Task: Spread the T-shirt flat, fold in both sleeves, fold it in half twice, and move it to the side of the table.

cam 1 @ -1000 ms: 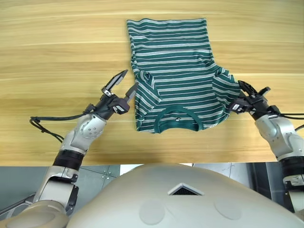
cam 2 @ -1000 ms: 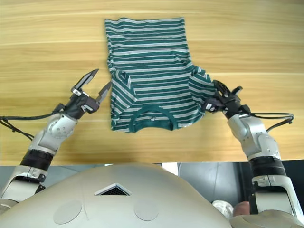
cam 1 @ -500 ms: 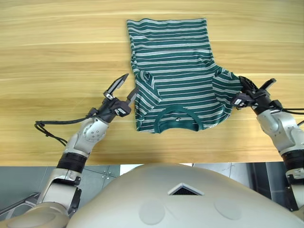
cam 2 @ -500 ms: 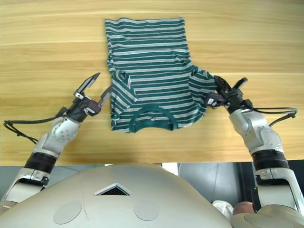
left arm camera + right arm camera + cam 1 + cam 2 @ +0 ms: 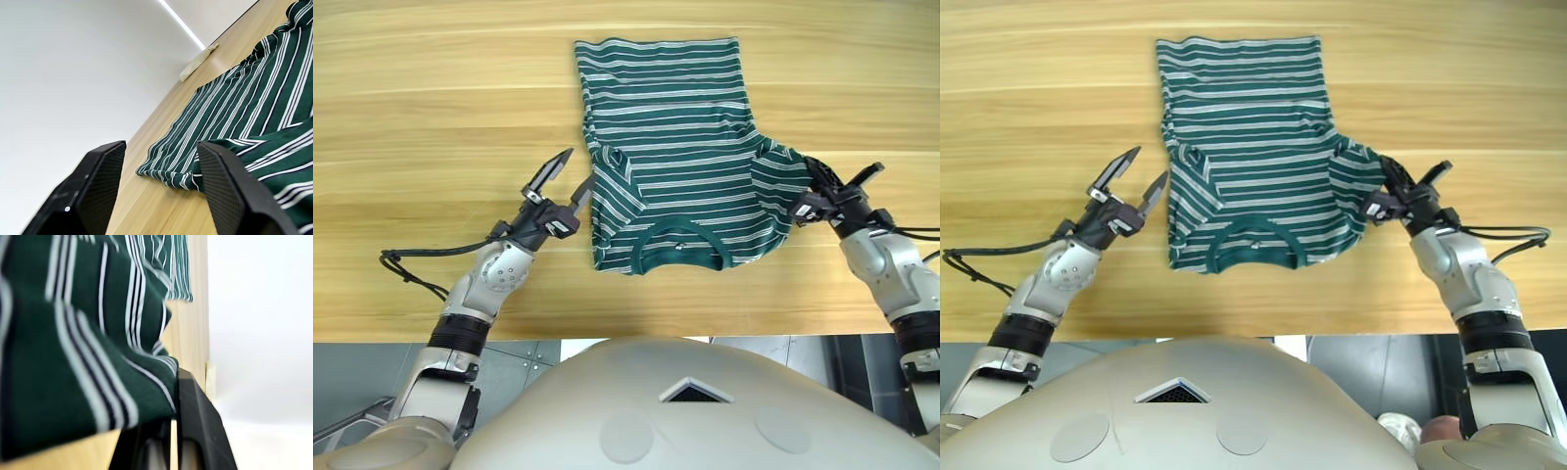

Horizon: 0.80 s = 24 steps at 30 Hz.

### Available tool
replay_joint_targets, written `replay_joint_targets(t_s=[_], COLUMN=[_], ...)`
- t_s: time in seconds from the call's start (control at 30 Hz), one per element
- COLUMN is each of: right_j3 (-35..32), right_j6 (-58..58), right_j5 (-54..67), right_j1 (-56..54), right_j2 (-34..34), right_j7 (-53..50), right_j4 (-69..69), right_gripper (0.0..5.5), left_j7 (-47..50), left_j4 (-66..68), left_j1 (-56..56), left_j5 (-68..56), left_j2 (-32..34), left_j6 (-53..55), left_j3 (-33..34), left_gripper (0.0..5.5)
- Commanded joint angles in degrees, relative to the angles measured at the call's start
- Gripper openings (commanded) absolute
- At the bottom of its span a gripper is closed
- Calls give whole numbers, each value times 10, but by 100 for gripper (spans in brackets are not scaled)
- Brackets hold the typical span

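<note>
Near edge of wooden table: both arms came in from the near side, one on each side of the shirt. A black cable looped on the table near the left arm.

Left gripper was released, jaws spread wide. It sat just left of the T-shirt, and the inner fingertip was right at the shirt's left edge. Could not tell whether it touched. In the left wrist view both dark fingers framed the striped edge with nothing between them.

Right gripper was shut at the shirt's right side. The inner finger was against the right sleeve, with fabric draped on it in the right wrist view. The sleeve was clamped.

The T-shirt, dark green with white stripes, lay mid-table between the grippers. Collar was on the near side, hem on the far side. Left sleeve was folded in over the body. The right sleeve stuck out to the right, bunched and not flat. The body lay mostly flat with some wrinkles at the waist.

Far off, a small pale object sat on the table. Could not tell what it was.
</note>
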Motion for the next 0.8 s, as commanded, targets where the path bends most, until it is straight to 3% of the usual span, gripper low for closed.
replay_joint_targets(t_s=[0.03, 0.47, 0.77, 0.8], right_j3=[-1, -23, 43, 47], right_j6=[-26, -26, -58, -59], right_j5=[64, 81, 63, 60], right_j1=[11, 1, -29, -34], right_j2=[40, 61, 81, 85], right_j7=[26, 60, 126, 125], right_j4=[-77, -115, -94, -87], right_gripper=[2, 2, 2, 28], left_j7=[1, 5, 8, 8], left_j4=[1, 27, 52, 54], left_j1=[0, -12, -26, -28], left_j5=[7, 19, 33, 34], left_j2=[1, -18, -33, -33], left_j6=[0, 2, 3, 2], left_j3=[4, -6, -19, -20], left_gripper=[274, 274, 274, 274])
